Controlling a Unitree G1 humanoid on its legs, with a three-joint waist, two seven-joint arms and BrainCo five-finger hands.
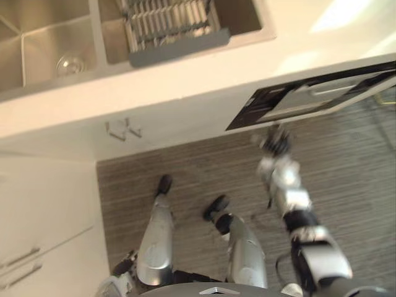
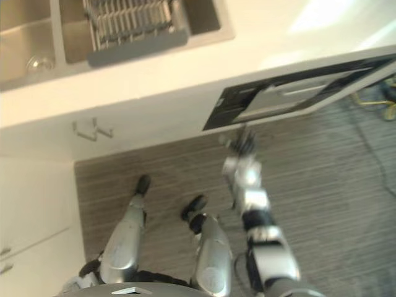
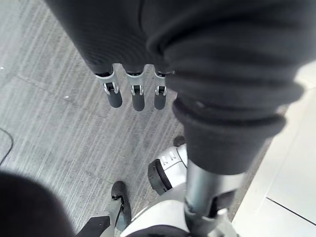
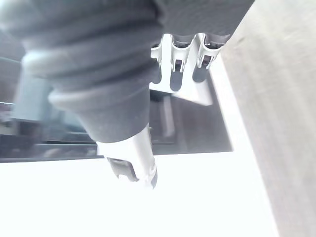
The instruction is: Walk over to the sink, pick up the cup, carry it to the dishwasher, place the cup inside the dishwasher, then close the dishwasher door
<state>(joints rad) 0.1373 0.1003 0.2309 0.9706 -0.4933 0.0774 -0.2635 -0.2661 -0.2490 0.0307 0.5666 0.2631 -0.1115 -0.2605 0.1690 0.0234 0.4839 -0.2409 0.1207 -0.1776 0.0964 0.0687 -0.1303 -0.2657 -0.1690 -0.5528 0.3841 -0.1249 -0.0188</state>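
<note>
The round drain (image 1: 70, 64) sits in the left basin of the sink (image 1: 37, 25), well apart from both hands. A grey rack (image 1: 167, 28) lies in the right basin beside it. The sink is set into a pale desk (image 1: 204, 74) that runs across the head views.

To the right, under the desk's edge, is the dishwasher (image 1: 309, 99), with a dark frame around a silver panel. I cannot tell how far its door stands open.

The right hand (image 1: 275, 143) is raised over the striped grey floor (image 1: 185, 173), just below the dishwasher's near left corner; whether it touches the door I cannot tell. In its wrist view its fingers (image 4: 173, 74) are straight and released, holding nothing, with the dark panel past them.

The left hand (image 3: 138, 96) hangs low beside the body, its fingers straight and relaxed over the floor, grasping nothing.

Two small handles (image 1: 124, 130) stick out of the pale cabinet front below the sink, and longer handles (image 1: 18, 260) show on a cabinet at the far left
</note>
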